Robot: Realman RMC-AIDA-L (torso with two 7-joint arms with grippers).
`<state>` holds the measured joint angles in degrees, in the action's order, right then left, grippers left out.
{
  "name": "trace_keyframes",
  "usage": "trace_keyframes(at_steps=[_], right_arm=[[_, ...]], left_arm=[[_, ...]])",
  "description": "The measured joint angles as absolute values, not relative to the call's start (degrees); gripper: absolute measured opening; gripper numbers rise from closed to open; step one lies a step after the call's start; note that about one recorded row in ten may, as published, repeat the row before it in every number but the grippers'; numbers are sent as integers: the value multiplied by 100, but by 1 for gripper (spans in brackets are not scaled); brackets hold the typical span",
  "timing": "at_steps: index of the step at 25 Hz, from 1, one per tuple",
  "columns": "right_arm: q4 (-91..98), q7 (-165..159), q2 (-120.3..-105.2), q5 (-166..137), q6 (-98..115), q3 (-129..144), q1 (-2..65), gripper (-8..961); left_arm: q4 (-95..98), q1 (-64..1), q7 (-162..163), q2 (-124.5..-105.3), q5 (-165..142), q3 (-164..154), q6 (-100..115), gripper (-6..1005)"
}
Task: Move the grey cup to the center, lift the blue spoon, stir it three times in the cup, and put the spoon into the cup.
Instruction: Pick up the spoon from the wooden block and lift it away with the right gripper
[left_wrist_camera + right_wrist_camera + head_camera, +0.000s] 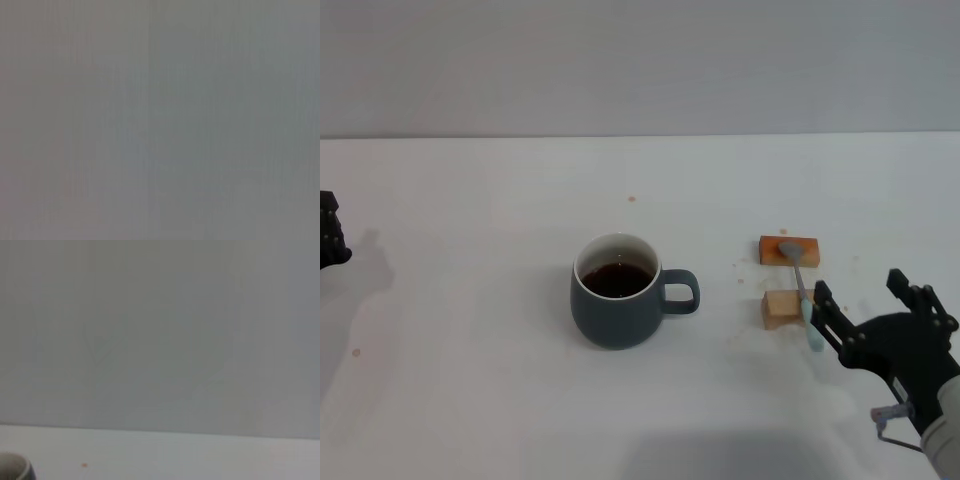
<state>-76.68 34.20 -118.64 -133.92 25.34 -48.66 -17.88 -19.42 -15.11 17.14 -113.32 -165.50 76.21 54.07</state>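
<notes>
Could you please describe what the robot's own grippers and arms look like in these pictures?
The right gripper is matte black, with two slim angular fingers on a bulky rounded black body. Behind it sits a light grey wrist section, with a thin cable looping beside it. The left gripper shows only as a knobbly black piece at the edge of the head view. No markings are legible on either.
</notes>
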Motion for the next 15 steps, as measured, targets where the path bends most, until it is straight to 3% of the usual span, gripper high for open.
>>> trace_keyframes(at_steps=[15], right_arm=[[-7295, 3394, -11872, -13395, 2472, -4814, -1593, 816]], left_arm=[[-2066, -1470, 1667, -11309, -16550, 7619, 5292, -2]])
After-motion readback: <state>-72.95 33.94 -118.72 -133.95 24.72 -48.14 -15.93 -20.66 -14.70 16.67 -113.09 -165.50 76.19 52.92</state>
